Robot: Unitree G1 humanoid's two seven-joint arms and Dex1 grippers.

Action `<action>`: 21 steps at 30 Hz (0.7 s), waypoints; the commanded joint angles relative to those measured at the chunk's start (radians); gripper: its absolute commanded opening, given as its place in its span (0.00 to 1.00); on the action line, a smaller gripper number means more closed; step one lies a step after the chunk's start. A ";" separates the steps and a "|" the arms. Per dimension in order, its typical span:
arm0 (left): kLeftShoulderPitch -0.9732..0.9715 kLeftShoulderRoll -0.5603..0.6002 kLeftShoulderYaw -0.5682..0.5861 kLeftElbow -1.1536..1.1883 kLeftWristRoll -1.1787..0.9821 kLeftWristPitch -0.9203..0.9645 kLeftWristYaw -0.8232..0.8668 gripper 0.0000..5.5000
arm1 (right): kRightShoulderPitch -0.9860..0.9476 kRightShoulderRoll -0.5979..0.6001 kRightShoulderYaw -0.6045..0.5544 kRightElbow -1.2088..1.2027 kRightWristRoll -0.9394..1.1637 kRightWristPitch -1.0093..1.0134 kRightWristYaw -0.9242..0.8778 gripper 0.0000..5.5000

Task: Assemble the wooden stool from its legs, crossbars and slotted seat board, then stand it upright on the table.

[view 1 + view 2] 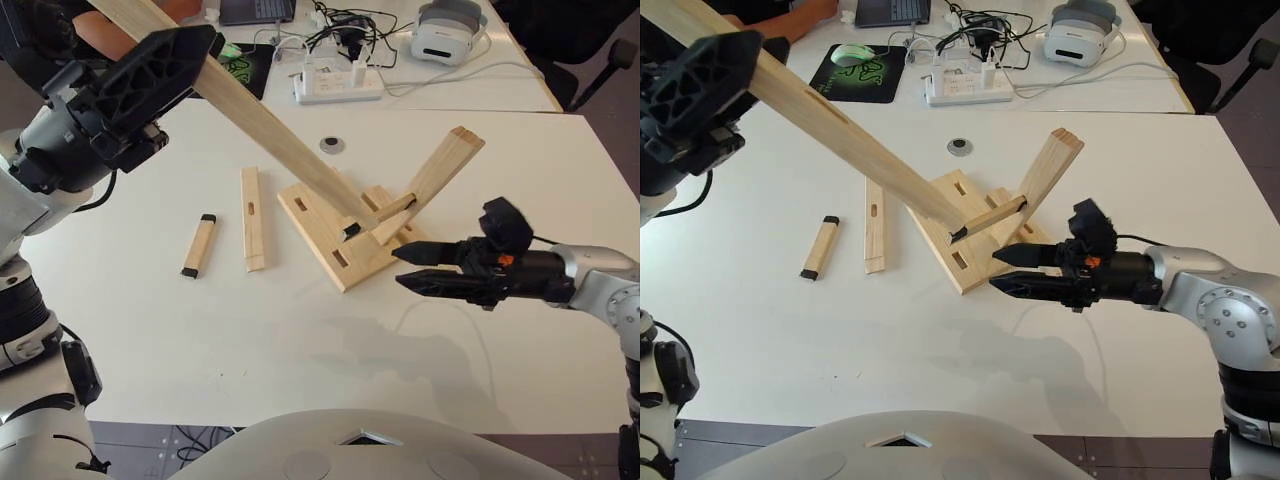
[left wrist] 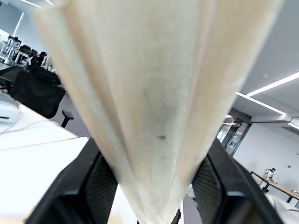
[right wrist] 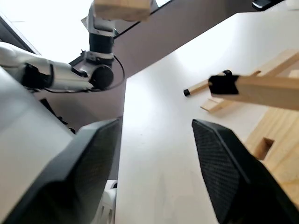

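My left gripper (image 1: 160,70), raised at the far left, is shut on a long wooden leg (image 1: 270,135). The leg slants down in the air above the slotted seat board (image 1: 325,240) lying flat on the table. A thin crossbar's black-capped end (image 1: 351,230) juts out above the board. In the left wrist view the leg (image 2: 154,116) runs between the black fingers (image 2: 93,186). A second leg (image 1: 445,165) stands tilted at the board's far right side, and the thin crossbar (image 1: 395,210) reaches from it to the capped end. My right gripper (image 1: 400,268) hovers open just right of the board's near corner.
A slotted wooden piece (image 1: 252,215) and a short piece with black ends (image 1: 200,245) lie left of the board. At the back are a power strip (image 1: 335,85), cables, a white headset (image 1: 445,35) and a mouse pad (image 1: 860,70). A round grommet (image 1: 332,145) sits in the table.
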 commanded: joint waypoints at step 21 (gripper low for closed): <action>0.181 -0.227 -0.227 -0.125 0.648 -0.255 -0.130 0.38 | -0.123 0.133 0.357 0.166 -0.726 -0.343 -0.173 0.52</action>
